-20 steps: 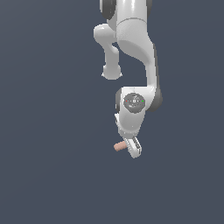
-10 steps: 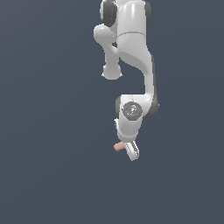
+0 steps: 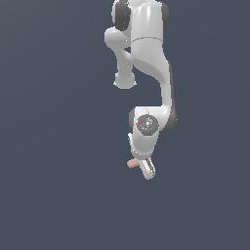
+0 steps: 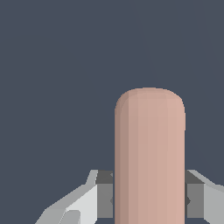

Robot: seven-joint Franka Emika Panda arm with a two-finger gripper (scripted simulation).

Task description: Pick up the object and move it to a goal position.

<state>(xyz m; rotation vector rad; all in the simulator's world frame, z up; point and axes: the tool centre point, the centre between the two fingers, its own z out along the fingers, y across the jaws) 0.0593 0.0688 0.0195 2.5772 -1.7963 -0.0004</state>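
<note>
The object (image 4: 149, 153), a salmon-pink capsule with a rounded end, fills the middle of the wrist view. My gripper (image 4: 148, 202) is shut on it, with a dark pad (image 4: 105, 194) pressed against each side. In the exterior view the object (image 3: 132, 164) sticks out from the gripper (image 3: 146, 168) toward the exterior view's left. Only that end of it shows there. The white arm (image 3: 146, 53) reaches down from the top of that view.
Around the arm there is only a plain dark grey-blue ground (image 3: 53, 146). No goal marker, other object or edge shows in either view.
The wrist has dropped a little and the hand now stands steeper. The gripper and the held object sit at almost the same spot in the exterior view.
</note>
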